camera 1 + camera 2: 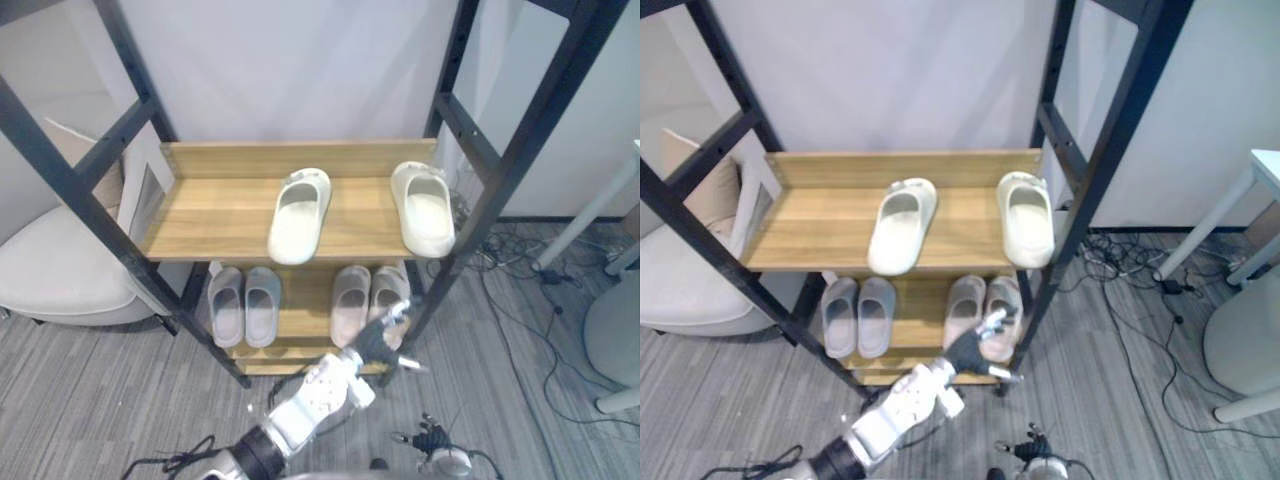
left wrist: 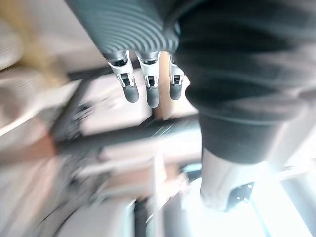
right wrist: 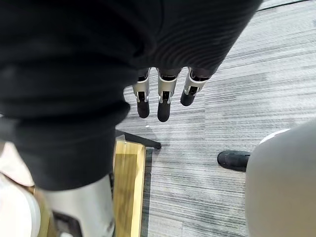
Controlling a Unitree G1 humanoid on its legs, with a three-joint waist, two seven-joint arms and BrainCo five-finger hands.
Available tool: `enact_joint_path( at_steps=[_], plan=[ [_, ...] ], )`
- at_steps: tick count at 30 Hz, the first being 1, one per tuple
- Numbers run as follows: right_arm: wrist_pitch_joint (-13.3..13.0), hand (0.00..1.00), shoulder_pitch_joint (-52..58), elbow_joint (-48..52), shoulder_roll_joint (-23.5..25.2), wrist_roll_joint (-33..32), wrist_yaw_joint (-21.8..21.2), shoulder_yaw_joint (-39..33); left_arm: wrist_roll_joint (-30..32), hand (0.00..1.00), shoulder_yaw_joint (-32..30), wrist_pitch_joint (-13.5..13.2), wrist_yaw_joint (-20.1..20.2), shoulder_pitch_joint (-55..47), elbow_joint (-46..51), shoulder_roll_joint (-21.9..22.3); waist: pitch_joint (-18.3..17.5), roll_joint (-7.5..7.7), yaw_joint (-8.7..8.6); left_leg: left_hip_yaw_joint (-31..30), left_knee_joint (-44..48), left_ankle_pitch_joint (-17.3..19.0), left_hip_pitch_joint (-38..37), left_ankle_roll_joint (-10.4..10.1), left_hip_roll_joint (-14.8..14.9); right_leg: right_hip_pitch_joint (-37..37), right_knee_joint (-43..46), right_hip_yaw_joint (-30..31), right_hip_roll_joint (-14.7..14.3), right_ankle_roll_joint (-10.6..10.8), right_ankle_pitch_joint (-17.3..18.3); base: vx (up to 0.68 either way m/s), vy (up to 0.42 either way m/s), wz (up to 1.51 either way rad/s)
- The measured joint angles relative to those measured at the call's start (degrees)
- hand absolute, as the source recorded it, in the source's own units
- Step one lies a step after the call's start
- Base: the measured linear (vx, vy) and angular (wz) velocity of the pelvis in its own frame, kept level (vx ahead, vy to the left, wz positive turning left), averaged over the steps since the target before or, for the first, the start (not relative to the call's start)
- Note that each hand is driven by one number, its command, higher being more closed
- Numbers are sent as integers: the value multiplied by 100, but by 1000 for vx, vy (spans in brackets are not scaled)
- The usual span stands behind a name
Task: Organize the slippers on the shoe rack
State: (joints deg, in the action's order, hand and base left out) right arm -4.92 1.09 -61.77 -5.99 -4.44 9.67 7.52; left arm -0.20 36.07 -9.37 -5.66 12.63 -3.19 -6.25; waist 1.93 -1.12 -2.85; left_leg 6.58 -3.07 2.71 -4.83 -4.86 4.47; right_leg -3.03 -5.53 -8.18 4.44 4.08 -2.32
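While the tilted cream slipper (image 1: 300, 215) lies mid-board on the upper level of the shoe rack (image 1: 205, 228) and the other cream slipper (image 1: 424, 208) sits at that board's right edge, we find the left grey pair (image 1: 228, 306) and the right grey pair (image 1: 350, 304) on the rack's lower board. The left hand (image 1: 383, 338), fingers straight and empty, is at the front of the right grey pair. The right hand (image 3: 163, 101) hangs loose-fingered over the carpet (image 3: 222, 113) by the rack's foot.
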Motion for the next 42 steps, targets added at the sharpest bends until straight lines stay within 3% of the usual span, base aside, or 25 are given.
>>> enact_joint_path(
  at_steps=[8,13,18,23,33,42],
  plan=[
    [67,0,-25,1,-26,9,-12,-1,127,0,-997,13,-516,460,156,-51,1,3,-1,10,2,3,0,6,-12,6,0,1,12,-1,-9,0,0,0],
    [109,0,-36,9,-31,185,-63,-12,356,0,-1838,77,-827,1094,132,-328,6,10,0,31,10,2,0,7,-13,15,-1,16,13,-5,-24,0,0,0],
    [111,0,-39,30,-28,217,-171,-59,570,0,-2381,182,-1114,1814,-616,-513,8,10,-11,51,13,2,-1,8,-18,32,-2,42,17,-2,-32,-4,0,-2],
    [109,0,2,68,21,215,-256,-303,805,0,-2522,382,-1266,2250,-1396,-935,20,4,-74,81,21,-5,74,17,-27,104,0,88,17,1,-66,-4,-3,-4],
    [91,0,66,249,40,220,-313,-312,1262,0,-2546,527,-1264,2523,-2120,-1450,184,-24,-103,203,30,3,87,32,-59,213,-2,231,45,12,-110,-21,-1,-6],
    [70,0,50,283,47,218,-398,-462,1488,0,-2528,684,-1146,2949,-2851,-1637,230,-88,-150,218,28,4,183,38,-80,307,41,280,51,17,-118,10,-4,-4]
  ],
)
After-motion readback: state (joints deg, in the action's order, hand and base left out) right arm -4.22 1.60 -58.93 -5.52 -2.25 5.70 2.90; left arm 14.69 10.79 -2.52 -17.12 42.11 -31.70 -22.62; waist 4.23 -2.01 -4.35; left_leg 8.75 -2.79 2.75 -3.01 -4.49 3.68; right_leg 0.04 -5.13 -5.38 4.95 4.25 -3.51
